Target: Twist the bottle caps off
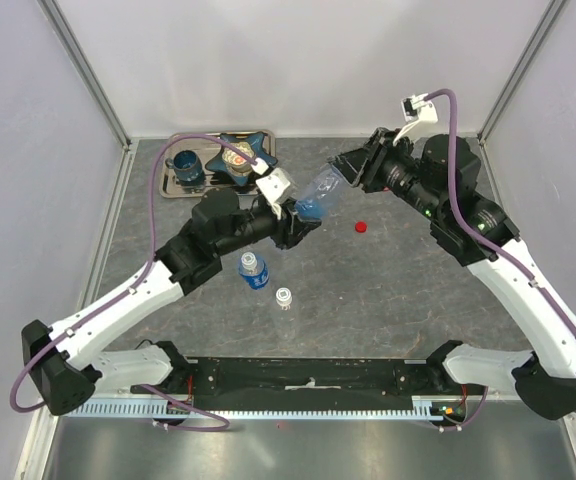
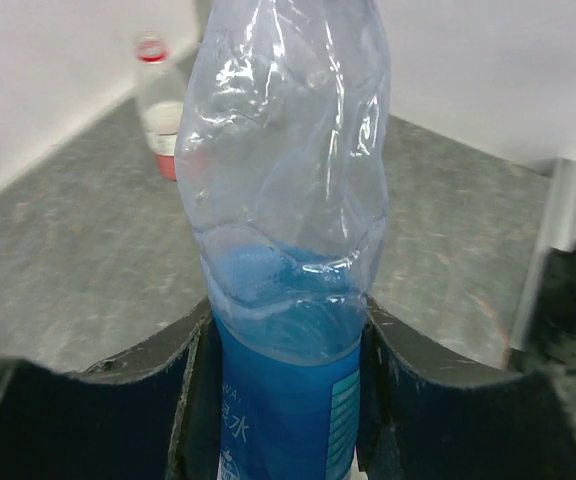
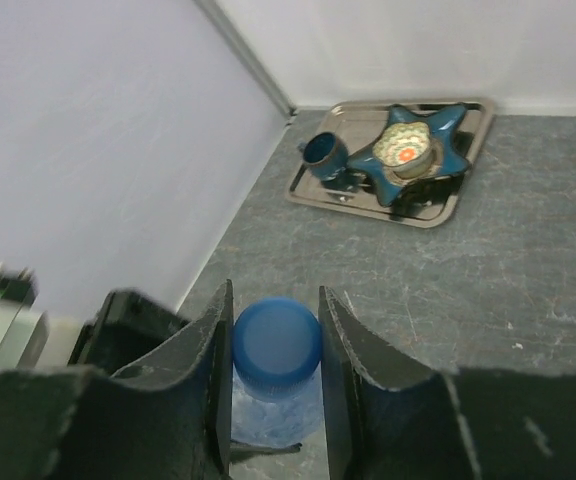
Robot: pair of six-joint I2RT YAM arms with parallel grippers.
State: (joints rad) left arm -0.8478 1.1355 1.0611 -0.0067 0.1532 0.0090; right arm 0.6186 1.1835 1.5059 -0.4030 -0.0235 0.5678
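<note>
Right wrist view shows our right gripper (image 3: 275,310) clamped on the blue cap (image 3: 276,345), ready, we judge, to twist it. Our left gripper (image 2: 288,320) is closed around the labelled lower body of the bottle (image 2: 283,150), holding it tilted above the middle of the bench (image 1: 388,290), nearer the far edge, so the body cannot turn with the cap.

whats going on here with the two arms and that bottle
Both arms hold one blue-labelled bottle between them. The left gripper clamps its body, and the right gripper is shut on its blue cap, which sits on the bottle's neck. A red cap lies loose on the table, and two smaller bottles stand nearer the arm bases.
</note>
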